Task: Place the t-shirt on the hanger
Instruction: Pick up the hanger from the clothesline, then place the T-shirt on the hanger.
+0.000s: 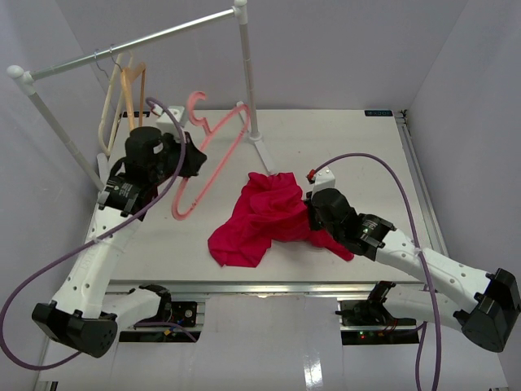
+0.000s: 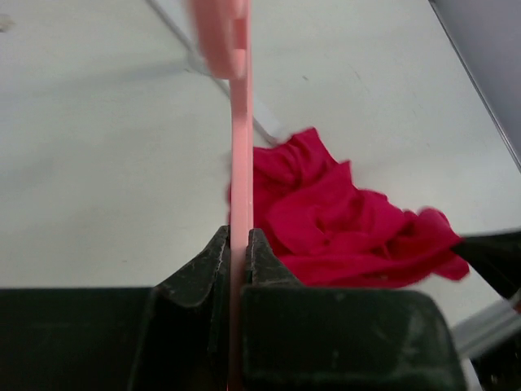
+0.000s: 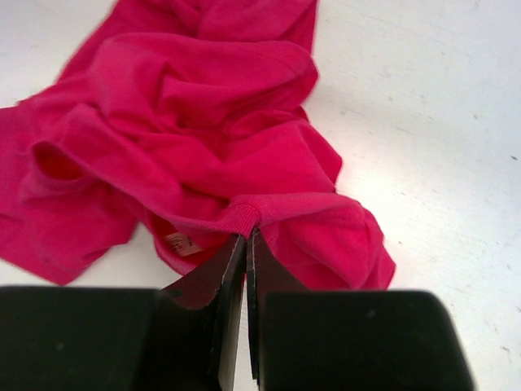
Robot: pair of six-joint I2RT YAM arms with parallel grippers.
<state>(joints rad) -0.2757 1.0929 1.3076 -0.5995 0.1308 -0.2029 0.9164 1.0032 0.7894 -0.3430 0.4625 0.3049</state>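
The crimson-red t-shirt (image 1: 260, 218) lies crumpled on the white table, right of centre; it also shows in the left wrist view (image 2: 342, 220) and the right wrist view (image 3: 195, 122). My right gripper (image 3: 247, 235) is shut on the ribbed collar of the t-shirt, at the shirt's right edge (image 1: 313, 213). The pink hanger (image 1: 213, 151) is held tilted above the table, hook toward the back. My left gripper (image 2: 238, 238) is shut on the hanger's thin bar (image 2: 241, 147), left of the shirt (image 1: 191, 159).
A metal clothes rack (image 1: 130, 45) stands at the back, its upright post (image 1: 247, 73) just behind the shirt. A tan hanger (image 1: 133, 90) and a cream-white hanger (image 1: 107, 110) hang on the rail at back left.
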